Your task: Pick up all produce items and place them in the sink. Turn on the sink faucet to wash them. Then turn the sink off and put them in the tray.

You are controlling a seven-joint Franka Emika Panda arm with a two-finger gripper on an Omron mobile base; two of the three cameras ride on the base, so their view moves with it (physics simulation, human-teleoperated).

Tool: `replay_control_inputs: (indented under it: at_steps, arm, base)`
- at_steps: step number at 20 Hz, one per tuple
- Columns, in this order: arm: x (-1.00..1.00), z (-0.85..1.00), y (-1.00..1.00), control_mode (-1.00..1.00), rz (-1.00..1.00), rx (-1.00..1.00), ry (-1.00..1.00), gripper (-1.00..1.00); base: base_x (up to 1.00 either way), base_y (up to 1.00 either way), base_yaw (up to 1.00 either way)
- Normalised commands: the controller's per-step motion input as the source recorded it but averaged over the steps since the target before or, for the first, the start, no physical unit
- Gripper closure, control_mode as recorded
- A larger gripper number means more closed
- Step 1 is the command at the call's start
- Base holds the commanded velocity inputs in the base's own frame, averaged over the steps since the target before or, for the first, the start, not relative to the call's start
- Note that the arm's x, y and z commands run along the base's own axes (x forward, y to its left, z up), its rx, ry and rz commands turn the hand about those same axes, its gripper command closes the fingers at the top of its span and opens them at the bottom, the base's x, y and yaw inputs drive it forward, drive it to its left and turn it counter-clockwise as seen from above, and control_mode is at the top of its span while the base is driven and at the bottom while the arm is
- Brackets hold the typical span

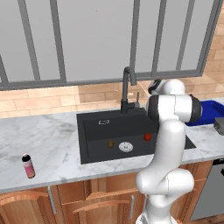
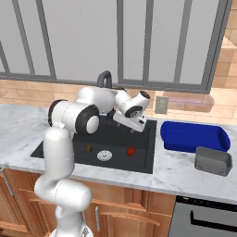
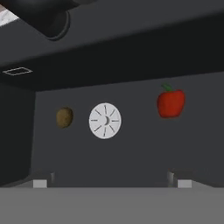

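While the sink (image 1: 94,131) is sitting sunk into the marble table (image 1: 43,140), two produce items are lying loose on its black floor, flanking the round silver drain (image 3: 105,121). In the hand view the brown ball (image 3: 64,117) is resting at nine o'clock from the drain, just beside it, and the red pepper (image 3: 170,103) with its green stem is lying at about two o'clock, a little farther off. Neither is touching the drain or the other.

The faucet (image 1: 127,87) is standing at the sink's back rim, at twelve o'clock from the drain in the left base view, its spout curving forward over the basin. No water is showing in the basin.

The blue tray (image 2: 194,136) is sitting on the table at three o'clock from the sink in the right base view, with nothing visible inside it. A grey box (image 2: 213,160) is standing just beside the tray's front right corner. A pink bottle (image 1: 28,166) with a black cap is standing upright well apart, at about eight o'clock from the sink in the left base view.

The end effector (image 3: 111,179) is hanging released above the sink, its fingertips (image 3: 40,183) spread wide and grasping nothing, pointing down toward the drain.

Behind the table, tan brick tiling is running under a large grey-framed window (image 1: 100,39), and wooden cabinets (image 1: 87,201) are lining the front below.
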Motion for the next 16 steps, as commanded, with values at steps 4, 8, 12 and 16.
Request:
replay_control_inputs:
  at_steps: [4, 8, 12, 16]
  arm:
    - [0.20, 0.12, 0.00, -1.00, 0.02, 0.04, -0.13, -1.00]
    - [0.32, 0.08, 0.00, -1.00, 0.01, 0.04, -0.07, -1.00]
    - [0.24, 0.07, 0.00, -1.00, 0.00, 0.02, -0.08, -1.00]
    - [0.24, 0.01, 0.00, -1.00, 0.00, 0.02, -0.05, -1.00]
  base:
    - [0.00, 0.00, 0.00]
    - [0.00, 0.00, 0.00]
    - [0.00, 0.00, 0.00]
    - [0.00, 0.00, 0.00]
